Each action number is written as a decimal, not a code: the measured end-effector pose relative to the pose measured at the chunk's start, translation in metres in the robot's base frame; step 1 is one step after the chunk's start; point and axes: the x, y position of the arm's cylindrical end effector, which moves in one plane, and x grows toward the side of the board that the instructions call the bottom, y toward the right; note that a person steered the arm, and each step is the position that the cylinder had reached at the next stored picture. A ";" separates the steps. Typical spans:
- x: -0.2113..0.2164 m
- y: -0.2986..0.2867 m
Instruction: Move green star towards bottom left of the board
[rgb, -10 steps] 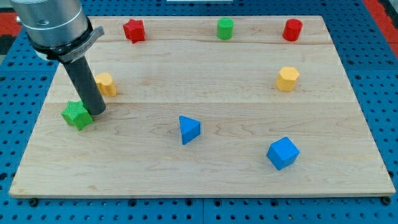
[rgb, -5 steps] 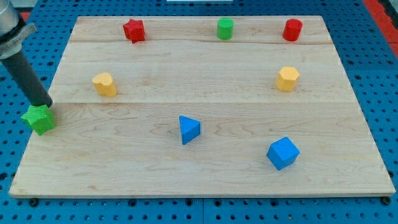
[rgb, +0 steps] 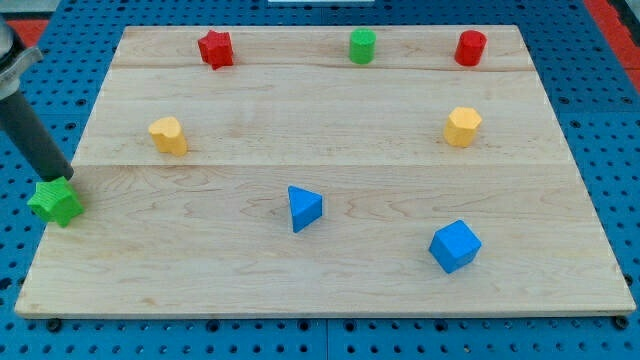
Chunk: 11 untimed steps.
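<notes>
The green star (rgb: 56, 202) sits at the board's left edge, partly overhanging it, a little below mid-height in the view. My tip (rgb: 62, 177) is right behind the star, touching its upper side. The dark rod rises from there toward the view's upper left. The wooden board (rgb: 330, 270) lies flat on a blue pegboard.
A yellow block (rgb: 168, 134) lies right of my tip. A blue triangle (rgb: 304, 208) and blue cube (rgb: 455, 245) lie lower middle and right. A red star (rgb: 215, 48), green cylinder (rgb: 362, 46) and red cylinder (rgb: 470, 47) line the top. A yellow hexagon (rgb: 462, 126) is right.
My tip and the green star have slid left, from near the yellow block to the board's left edge, and slightly down in the last few seconds.
</notes>
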 end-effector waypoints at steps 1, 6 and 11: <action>-0.015 -0.008; 0.058 -0.006; 0.067 -0.009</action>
